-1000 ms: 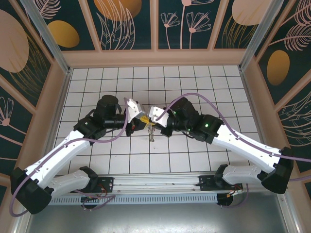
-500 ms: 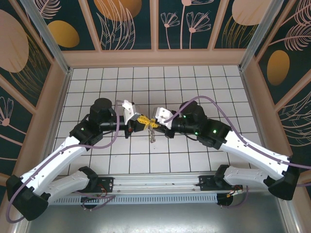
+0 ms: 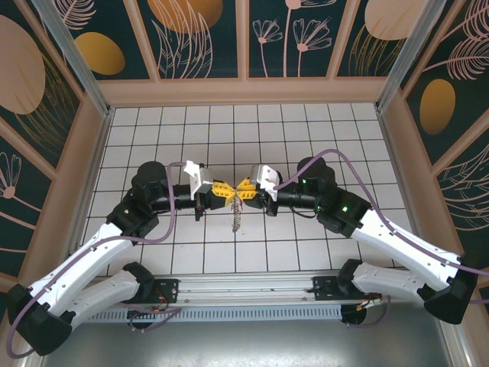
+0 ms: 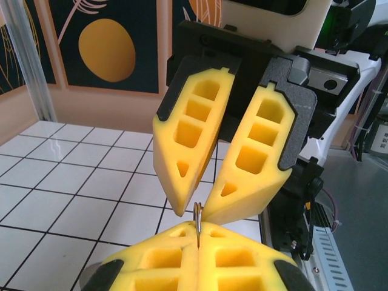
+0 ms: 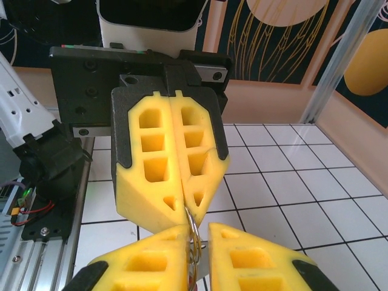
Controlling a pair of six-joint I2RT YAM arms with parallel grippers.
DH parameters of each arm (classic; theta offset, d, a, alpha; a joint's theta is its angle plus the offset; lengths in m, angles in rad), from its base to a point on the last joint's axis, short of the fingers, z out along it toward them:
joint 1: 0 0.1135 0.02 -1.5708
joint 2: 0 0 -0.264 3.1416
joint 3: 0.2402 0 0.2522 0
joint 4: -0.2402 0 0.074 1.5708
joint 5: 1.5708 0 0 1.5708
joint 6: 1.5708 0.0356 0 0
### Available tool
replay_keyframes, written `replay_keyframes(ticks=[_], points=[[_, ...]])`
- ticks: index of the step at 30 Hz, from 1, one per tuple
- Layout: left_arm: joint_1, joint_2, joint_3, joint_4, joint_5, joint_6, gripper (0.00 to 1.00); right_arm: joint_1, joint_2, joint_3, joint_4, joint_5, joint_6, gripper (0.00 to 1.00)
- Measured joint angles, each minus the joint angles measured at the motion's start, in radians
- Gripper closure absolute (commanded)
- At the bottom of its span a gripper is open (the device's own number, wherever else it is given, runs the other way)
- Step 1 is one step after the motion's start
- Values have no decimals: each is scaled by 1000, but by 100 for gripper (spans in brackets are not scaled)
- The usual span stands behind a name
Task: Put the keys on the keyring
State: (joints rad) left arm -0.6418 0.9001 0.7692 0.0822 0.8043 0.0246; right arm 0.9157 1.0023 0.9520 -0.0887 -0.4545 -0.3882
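keyring: a thin silver ring edge at lower centre of the right wrist view, pinched at the very tips of the left hand, which is closed tight on it. The rest hangs as a silvery string below both hands at centre of the overhead view; cannot tell if its end touches the surface. The right hand is narrow, pads slightly apart with the ring in the gap, not clearly clamped. Risks: the hold is on a sliver of wire, so a tug or twist could pop it free; the tips nearly meet and could collide. Overhead gives the hanging length. The right wrist view gives the ring's curve and that gap. The left wrist view gives just a metal sliver above shut pads.
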Motion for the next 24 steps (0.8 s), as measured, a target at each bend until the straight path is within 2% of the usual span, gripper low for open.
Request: replay_keyframes(ticks=[18,24], points=[[0,-8,-29,74,0,-35,100,-7,-2,0,2,-31,3,90],[0,-6,-29,105,11,-51,100,-11,-13,-2,-6,-39,5,79]])
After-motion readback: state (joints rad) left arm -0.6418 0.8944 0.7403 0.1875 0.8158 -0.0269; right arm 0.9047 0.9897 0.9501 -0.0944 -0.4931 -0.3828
